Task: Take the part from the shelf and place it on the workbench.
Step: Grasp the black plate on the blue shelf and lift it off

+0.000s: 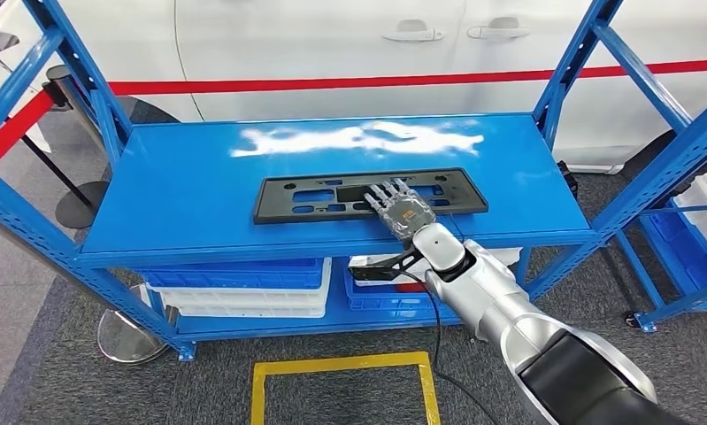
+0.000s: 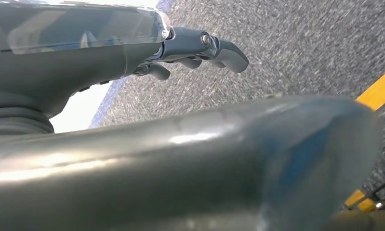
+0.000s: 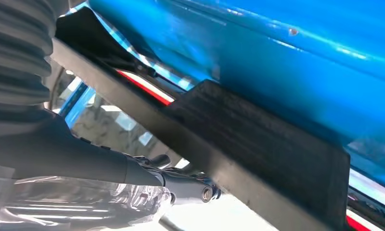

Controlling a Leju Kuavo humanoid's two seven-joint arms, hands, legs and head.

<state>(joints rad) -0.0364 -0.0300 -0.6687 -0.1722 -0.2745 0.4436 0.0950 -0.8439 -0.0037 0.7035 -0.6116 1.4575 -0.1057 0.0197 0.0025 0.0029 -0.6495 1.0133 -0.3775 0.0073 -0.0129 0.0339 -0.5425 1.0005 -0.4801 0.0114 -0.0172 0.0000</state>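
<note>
Black flat part (image 1: pixel 314 197) lies on the blue shelf (image 1: pixel 181 190); right robot hand (image 1: pixel 401 209) (fingers toward 10 to 11 o'clock) rests on its near edge, grasp unclear.

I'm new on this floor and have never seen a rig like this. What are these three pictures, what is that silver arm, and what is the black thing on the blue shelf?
It is a humanoid robot with two silver arms. The wide picture comes from a camera on its head, looking down at a blue shelf. On the shelf lies a flat black plastic frame with cut-outs; that is the part to fetch. The right robot hand rests on top of the frame's near edge; whether it already grips the frame cannot be told.

The other two pictures come from wrist cameras and are turned. The right one looks closely along the frame's edge. The left one shows the left robot hand hanging over grey carpet, fingers open, holding nothing.
</note>
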